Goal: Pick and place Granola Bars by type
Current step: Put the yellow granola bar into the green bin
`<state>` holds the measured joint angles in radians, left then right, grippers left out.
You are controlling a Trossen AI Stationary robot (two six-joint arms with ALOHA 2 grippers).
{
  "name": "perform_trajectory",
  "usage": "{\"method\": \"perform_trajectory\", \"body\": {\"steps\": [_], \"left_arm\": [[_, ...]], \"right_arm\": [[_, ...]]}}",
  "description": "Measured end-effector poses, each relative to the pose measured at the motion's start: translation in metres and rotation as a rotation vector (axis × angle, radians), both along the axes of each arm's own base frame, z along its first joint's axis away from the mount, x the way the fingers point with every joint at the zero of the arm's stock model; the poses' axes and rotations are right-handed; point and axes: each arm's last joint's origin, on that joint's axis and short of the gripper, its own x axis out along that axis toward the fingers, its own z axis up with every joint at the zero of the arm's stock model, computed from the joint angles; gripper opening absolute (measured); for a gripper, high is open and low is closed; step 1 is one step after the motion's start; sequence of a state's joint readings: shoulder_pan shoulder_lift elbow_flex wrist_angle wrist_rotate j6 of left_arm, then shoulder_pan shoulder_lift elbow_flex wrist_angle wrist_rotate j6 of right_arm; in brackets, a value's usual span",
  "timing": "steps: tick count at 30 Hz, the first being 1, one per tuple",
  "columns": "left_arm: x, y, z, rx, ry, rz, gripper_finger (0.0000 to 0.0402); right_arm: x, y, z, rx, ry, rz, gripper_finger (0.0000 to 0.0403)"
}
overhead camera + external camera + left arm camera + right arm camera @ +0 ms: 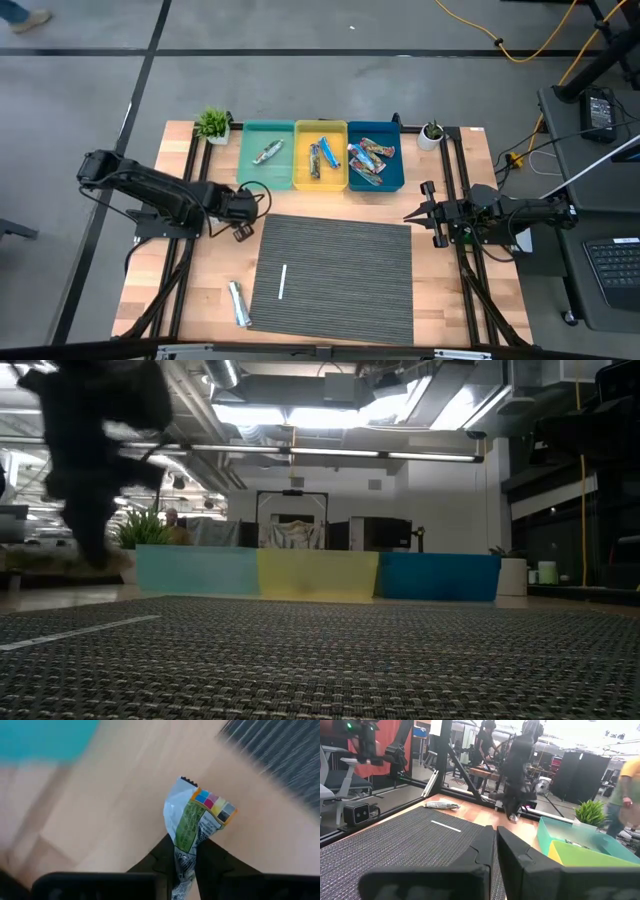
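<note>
Sticking up from between the left gripper's (186, 865) two dark fingers, a silvery grey granola bar (192, 827) with a green label and a strip of colour squares is clamped near its lower end, its crimped top free above the bare wooden table (110, 815). The left arm reaches in from the table's left side, bent at the elbow, with its gripper (243, 228) over the wood just off the far-left corner of the grey ribbed mat (335, 275) and in front of the teal bin (266, 153); from above, the bar itself is too small to make out in the fingers. In the low view the arm is only a dark blurred shape at the left. The right gripper (418, 213) waits at the mat's right edge, fingers pressed together and holding nothing. Another silvery bar (239, 303) lies on the wood near the mat's front-left corner, well apart from either gripper. One bar lies in the teal bin, several in the yellow bin (320, 155) and the blue bin (374, 160). A thin white stick (282, 281) rests on the mat.
</note>
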<state>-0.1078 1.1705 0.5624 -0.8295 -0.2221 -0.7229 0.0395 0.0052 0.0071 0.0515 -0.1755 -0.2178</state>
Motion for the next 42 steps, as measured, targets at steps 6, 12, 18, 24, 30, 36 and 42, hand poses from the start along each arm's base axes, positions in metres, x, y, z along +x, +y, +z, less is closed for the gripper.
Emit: {"method": "perform_trajectory", "body": {"steps": [6,12,18,24,30,36,42], "left_arm": [[0.026,-0.001,0.042,0.061,-0.143,-0.077,0.0042],[0.035,0.001,0.062,0.098,-0.203,-0.084,0.0037],[0.043,0.012,0.066,0.095,-0.263,-0.094,0.0038],[0.059,0.040,0.076,0.071,-0.450,-0.140,0.0036],[0.062,0.080,0.087,0.071,-0.608,-0.098,0.0034],[0.054,0.107,0.103,0.139,-0.579,-0.063,0.0034],[0.052,0.124,0.129,0.229,-0.622,-0.043,0.0034]], "right_arm": [[0.000,0.000,0.000,0.000,0.000,0.000,0.0026],[0.000,0.000,0.000,0.000,0.000,0.000,0.0025],[0.000,0.000,0.000,0.000,0.000,0.000,0.0025],[0.000,0.000,0.000,0.000,0.000,0.000,0.0025],[0.000,0.000,0.000,0.000,0.001,0.000,0.0025],[0.000,0.000,0.000,0.000,0.000,0.000,0.0025],[0.000,0.000,0.000,0.000,0.000,0.000,0.0025]]}}
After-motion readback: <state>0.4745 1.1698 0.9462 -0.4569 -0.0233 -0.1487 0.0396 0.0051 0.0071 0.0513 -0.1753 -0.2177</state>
